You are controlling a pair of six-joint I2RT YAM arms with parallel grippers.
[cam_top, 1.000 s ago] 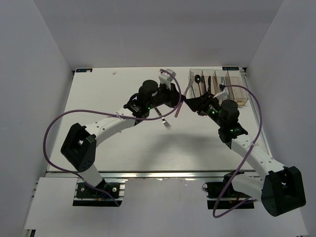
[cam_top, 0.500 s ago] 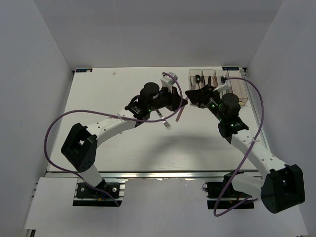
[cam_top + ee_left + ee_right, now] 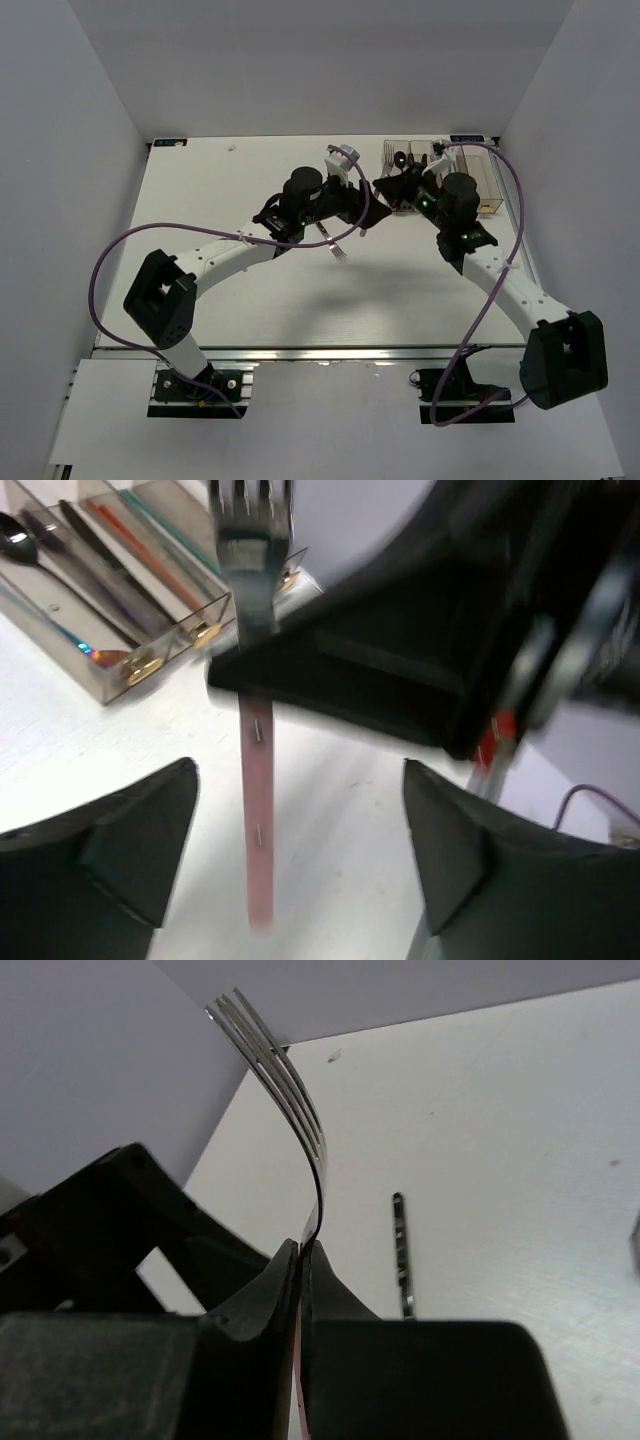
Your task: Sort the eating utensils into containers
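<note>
A pink-handled fork (image 3: pixel 257 810) stands upright in the air, tines (image 3: pixel 290 1080) up. My right gripper (image 3: pixel 303 1250) is shut on its neck, just below the tines. My left gripper (image 3: pixel 300 820) is open, its fingers wide on either side of the pink handle without touching it. Both grippers meet left of the containers (image 3: pixel 487 185) at the far right of the table. In the left wrist view the clear bins (image 3: pixel 95 675) hold a black spoon (image 3: pixel 15 535), a dark knife (image 3: pixel 90 540) and orange and green chopsticks (image 3: pixel 125 530).
A silver fork (image 3: pixel 335 243) lies on the white table under the left arm, and the right wrist view shows this fork (image 3: pixel 400 1255) too. Grey walls close the table in on three sides.
My right gripper has shut on the pink-handled fork. My left gripper has opened and let go of the handle.
</note>
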